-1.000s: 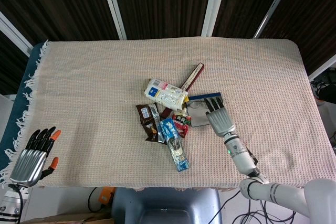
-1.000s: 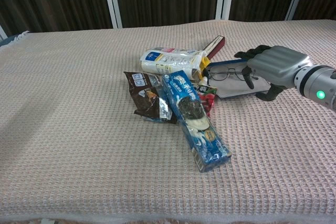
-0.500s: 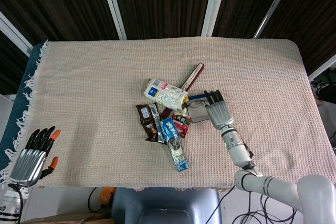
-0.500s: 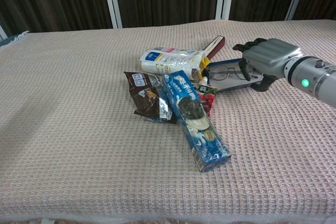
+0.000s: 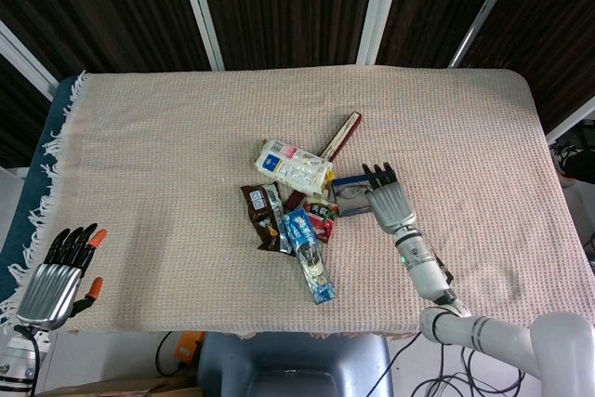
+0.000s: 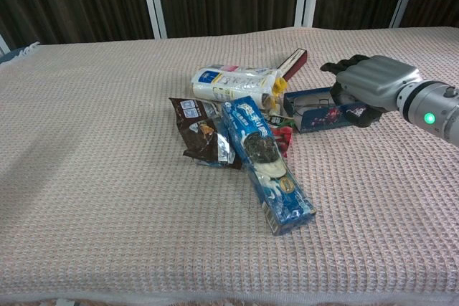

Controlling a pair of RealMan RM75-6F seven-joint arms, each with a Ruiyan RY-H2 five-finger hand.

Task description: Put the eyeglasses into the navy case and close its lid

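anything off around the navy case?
Yes: the navy case is only half shut, its lid tilted up with the eyeglasses visible in the gap. The right hand rests on its far end, and snack packets crowd its left end.

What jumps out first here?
The pile of snack packs mid-table, with a long blue pack sticking out toward the front. Just right of it, the right hand presses on the navy case, its lid partly folded over the glasses. The left hand hangs off the near-left edge.
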